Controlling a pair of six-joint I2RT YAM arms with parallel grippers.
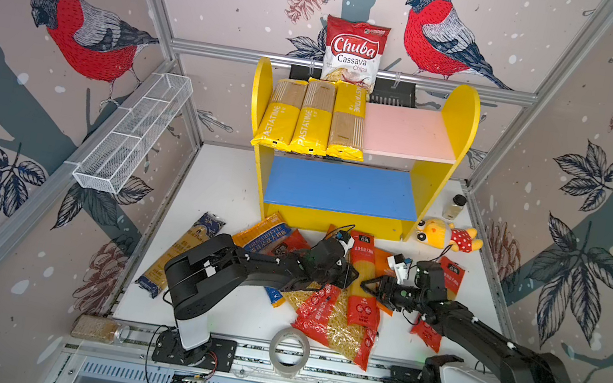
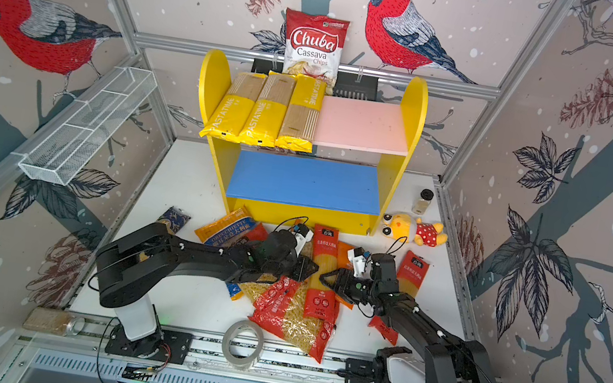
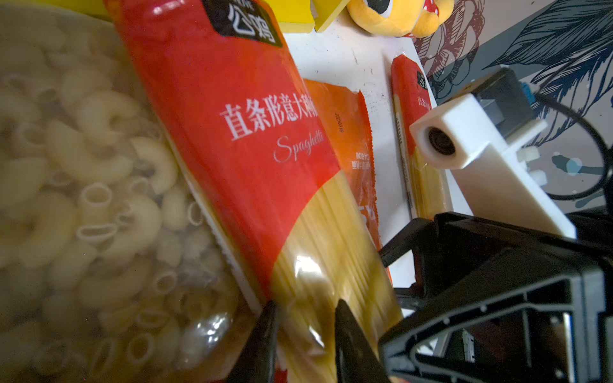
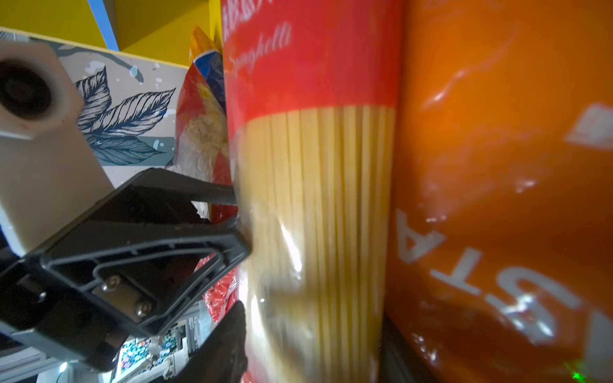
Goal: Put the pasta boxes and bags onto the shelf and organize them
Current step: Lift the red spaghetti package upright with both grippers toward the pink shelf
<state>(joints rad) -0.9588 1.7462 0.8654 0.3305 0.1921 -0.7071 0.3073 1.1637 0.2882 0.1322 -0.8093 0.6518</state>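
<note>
Left wrist view: the red spaghetti pack (image 3: 252, 132) lies slantwise over a clear macaroni bag (image 3: 83, 199). The left hand (image 3: 305, 331) has its two black fingertips (image 3: 265, 331) close together on the pack's clear part, with a narrow strip of it pinched between them. In the right wrist view the same pack (image 4: 315, 165) runs between the jaws of the right hand (image 4: 311, 341), just beside an orange bag (image 4: 497, 165). These jaws stand about half spread, one fingertip (image 4: 232, 331) against the pack's side and the other mostly hidden, so I cannot tell whether they clamp it. In both top views the two hands meet nearly tip to tip across this pack on the white table (image 1: 220, 195), in front of the shelf (image 1: 452, 141). Its pink upper board (image 1: 411, 134) carries three PASTATIME packs (image 1: 313, 117) side by side at its left end.
</note>
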